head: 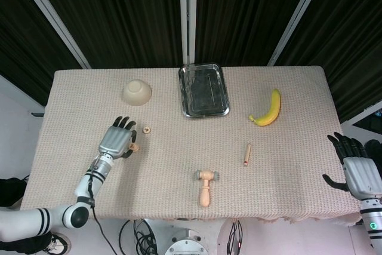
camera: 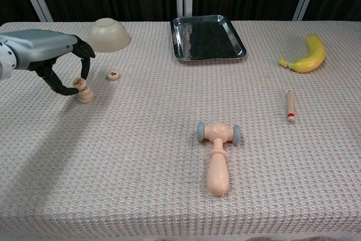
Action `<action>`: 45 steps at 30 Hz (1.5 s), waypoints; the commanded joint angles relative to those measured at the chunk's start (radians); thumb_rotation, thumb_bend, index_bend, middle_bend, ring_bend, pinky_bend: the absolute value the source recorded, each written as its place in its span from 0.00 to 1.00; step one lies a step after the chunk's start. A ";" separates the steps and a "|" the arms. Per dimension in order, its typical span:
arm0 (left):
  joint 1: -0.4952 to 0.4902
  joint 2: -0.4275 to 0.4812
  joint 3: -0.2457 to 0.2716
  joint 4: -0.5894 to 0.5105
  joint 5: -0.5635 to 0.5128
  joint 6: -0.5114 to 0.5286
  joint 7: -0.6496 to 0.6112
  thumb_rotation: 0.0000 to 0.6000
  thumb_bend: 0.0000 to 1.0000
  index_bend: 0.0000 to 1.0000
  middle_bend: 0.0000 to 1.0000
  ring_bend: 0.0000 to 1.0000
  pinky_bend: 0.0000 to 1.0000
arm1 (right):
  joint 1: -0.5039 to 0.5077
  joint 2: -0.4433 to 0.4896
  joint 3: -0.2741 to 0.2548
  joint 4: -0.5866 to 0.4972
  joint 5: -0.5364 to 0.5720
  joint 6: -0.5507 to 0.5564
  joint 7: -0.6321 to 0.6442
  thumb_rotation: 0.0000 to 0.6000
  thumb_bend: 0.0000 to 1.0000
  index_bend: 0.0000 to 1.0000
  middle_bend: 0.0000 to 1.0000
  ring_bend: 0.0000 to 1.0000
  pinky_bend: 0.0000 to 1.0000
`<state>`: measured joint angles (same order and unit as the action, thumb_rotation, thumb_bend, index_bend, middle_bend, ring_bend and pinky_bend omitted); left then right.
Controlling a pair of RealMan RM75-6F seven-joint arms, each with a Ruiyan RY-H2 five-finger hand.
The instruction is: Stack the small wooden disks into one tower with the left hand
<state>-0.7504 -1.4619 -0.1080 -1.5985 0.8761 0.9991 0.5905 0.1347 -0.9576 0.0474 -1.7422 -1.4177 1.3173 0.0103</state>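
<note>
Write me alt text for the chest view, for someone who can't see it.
The left hand pinches a tilted wooden disk atop a short stack at the table's left side, with one loose disk just beyond. Elsewhere lie an upturned bowl, a metal tray, a banana, a peg and a toy hammer.

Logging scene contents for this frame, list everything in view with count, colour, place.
disk stack: small pale wood tower, count unclear, front left, at the left hand's fingertips
loose disk: 1, pale wood, just right of the stack
bowl: 1, cream, upside down, back left
tray: 1, silver metal, back centre
banana: 1, yellow, back right
stick: 1, pale wood with red band, right
toy hammer: 1, pale wood with grey ends, front centre
tablecloth: 1, beige, covers the table
left hand: grey and black, pinches the top disk
right hand: grey and black, off the table's right edge, fingers apart, holds nothing
</note>
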 commanded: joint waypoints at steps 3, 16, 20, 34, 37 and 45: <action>-0.001 -0.002 0.003 0.004 -0.002 -0.002 -0.003 1.00 0.27 0.48 0.13 0.00 0.00 | 0.001 -0.001 -0.002 -0.002 -0.001 -0.003 -0.004 1.00 0.14 0.00 0.00 0.00 0.00; -0.005 -0.005 0.006 0.008 -0.003 0.000 -0.009 1.00 0.27 0.47 0.14 0.00 0.00 | -0.001 0.004 0.003 0.000 0.007 0.002 0.006 1.00 0.14 0.00 0.00 0.00 0.00; -0.006 -0.011 0.008 0.015 -0.005 -0.001 -0.013 1.00 0.27 0.46 0.14 0.00 0.00 | -0.001 0.004 0.003 0.001 0.007 0.001 0.005 1.00 0.14 0.00 0.00 0.00 0.00; -0.005 0.024 0.016 -0.029 0.006 0.002 -0.012 1.00 0.27 0.34 0.12 0.00 0.00 | 0.001 0.002 0.002 0.001 0.007 -0.004 0.002 1.00 0.14 0.00 0.00 0.00 0.00; -0.007 0.040 0.022 -0.054 0.017 -0.016 -0.023 1.00 0.27 0.33 0.10 0.00 0.00 | 0.000 0.002 0.002 0.000 0.008 -0.002 0.001 1.00 0.14 0.00 0.00 0.00 0.00; -0.035 0.059 0.044 -0.045 0.021 -0.104 -0.044 1.00 0.35 0.30 0.00 0.00 0.00 | 0.000 0.003 0.001 -0.002 0.007 -0.003 0.000 1.00 0.14 0.00 0.00 0.00 0.00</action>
<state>-0.7820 -1.4033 -0.0652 -1.6472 0.9010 0.8989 0.5503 0.1351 -0.9548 0.0486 -1.7441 -1.4103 1.3141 0.0098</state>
